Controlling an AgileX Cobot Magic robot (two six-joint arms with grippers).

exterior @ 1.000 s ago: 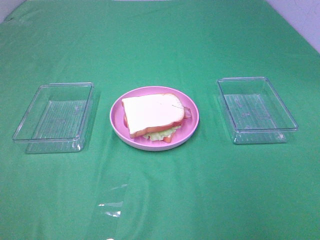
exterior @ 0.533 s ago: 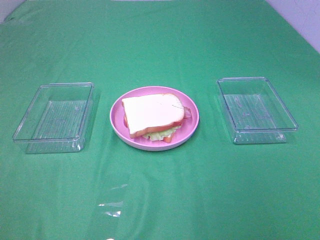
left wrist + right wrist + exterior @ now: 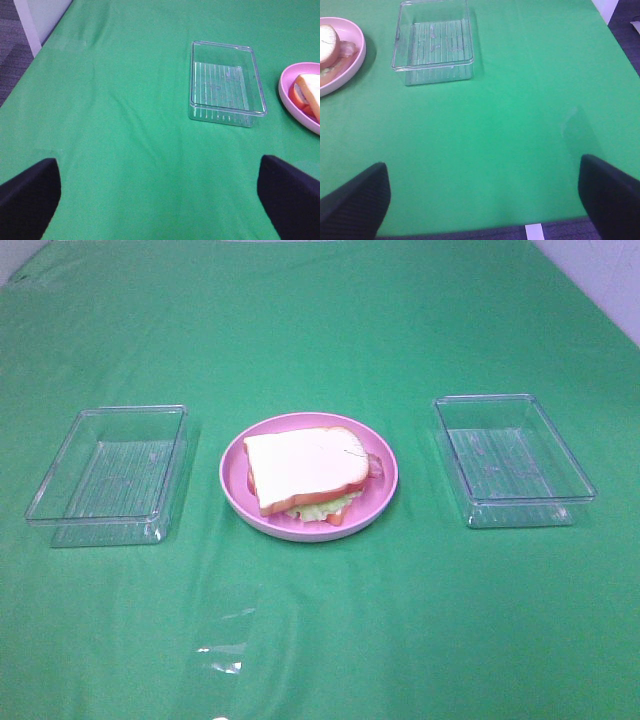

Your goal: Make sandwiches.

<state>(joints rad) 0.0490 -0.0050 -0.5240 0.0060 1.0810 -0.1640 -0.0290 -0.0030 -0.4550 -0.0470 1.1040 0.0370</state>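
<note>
nothing has budged on the table since 1 second ago, far as i can see. sandwich (image 3: 304, 469) sits assembled on the pink plate (image 3: 240, 455) in the middle, top bread slice on, lettuce and bacon peeking out the edges. 2 clear trays flank it, left tray (image 3: 108, 475) and right tray (image 3: 511, 459), both bare, so i'd guess the fillings came from them. left gripper (image 3: 160, 195) and right gripper (image 3: 482, 197) hang back over the green cloth (image 3: 320, 640), jaws spread wide, holding nothing. looks pretty much finished to me.
</note>
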